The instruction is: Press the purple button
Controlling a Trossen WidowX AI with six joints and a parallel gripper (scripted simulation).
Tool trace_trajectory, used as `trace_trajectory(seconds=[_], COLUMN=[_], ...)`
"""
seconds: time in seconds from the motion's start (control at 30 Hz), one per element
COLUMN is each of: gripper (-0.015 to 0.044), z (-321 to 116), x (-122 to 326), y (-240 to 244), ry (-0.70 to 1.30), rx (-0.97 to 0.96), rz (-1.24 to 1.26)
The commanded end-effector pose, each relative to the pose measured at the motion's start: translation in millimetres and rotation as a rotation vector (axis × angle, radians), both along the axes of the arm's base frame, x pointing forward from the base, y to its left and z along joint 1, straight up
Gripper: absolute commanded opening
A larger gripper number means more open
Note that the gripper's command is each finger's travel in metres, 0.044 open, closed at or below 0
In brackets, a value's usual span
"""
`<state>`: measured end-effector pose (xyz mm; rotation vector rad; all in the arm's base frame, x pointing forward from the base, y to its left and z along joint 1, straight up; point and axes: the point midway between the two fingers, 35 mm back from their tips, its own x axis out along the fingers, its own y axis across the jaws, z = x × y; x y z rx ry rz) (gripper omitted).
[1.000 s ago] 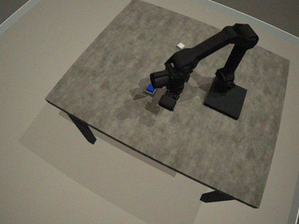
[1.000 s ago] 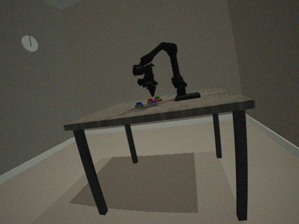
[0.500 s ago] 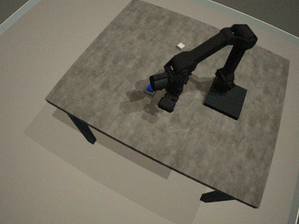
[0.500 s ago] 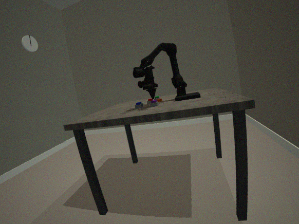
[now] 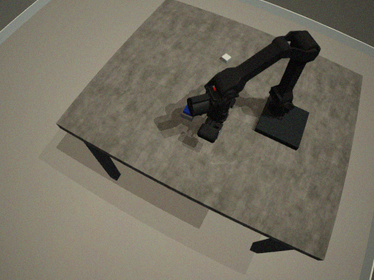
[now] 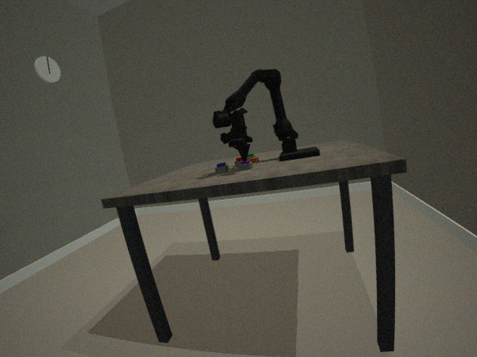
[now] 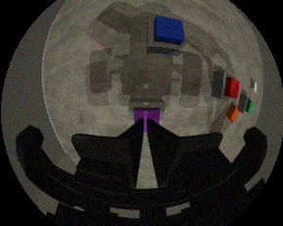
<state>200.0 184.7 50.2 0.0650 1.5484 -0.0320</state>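
The purple button [image 7: 139, 115] [image 6: 247, 162] sits on a grey base on the table. In the wrist view its near part is hidden behind the fingertips. My gripper [image 7: 144, 121] [image 6: 245, 160] is shut with nothing between the fingers. It points down, with its tips over the purple cap and at or very close to it. Whether the tips touch the cap or the cap is pressed in, I cannot tell. In the top view the arm hides the button and the fingertips.
A blue button [image 7: 169, 29] [image 6: 221, 165] [image 5: 186, 110] stands beyond the purple one. To the right in the wrist view are a red button [image 7: 232, 88], an orange block [image 7: 232, 113] and a green button [image 7: 250, 105]. A white block [image 5: 226, 57] lies farther back.
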Motion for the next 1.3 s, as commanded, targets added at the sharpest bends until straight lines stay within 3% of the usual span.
trace_trajectory(seconds=[0.0, 0.47, 0.6, 0.77, 1.07, 1.23, 1.27], gripper=[0.002, 0.002, 0.002, 0.002, 0.0256, 0.0387, 0.0387], z=[-2, -2, 28, 30, 89, 94, 94], x=[-1, -1, -1, -2, 47, 51, 51], y=[-2, -2, -2, -2, 3, 3, 3], ry=[0.002, 0.002, 0.002, 0.002, -0.002, -0.002, -0.002], rx=[-0.007, -0.007, -0.006, -0.007, -0.007, -0.007, -0.007], rz=[0.005, 0.005, 0.005, 0.005, 0.005, 0.005, 0.005])
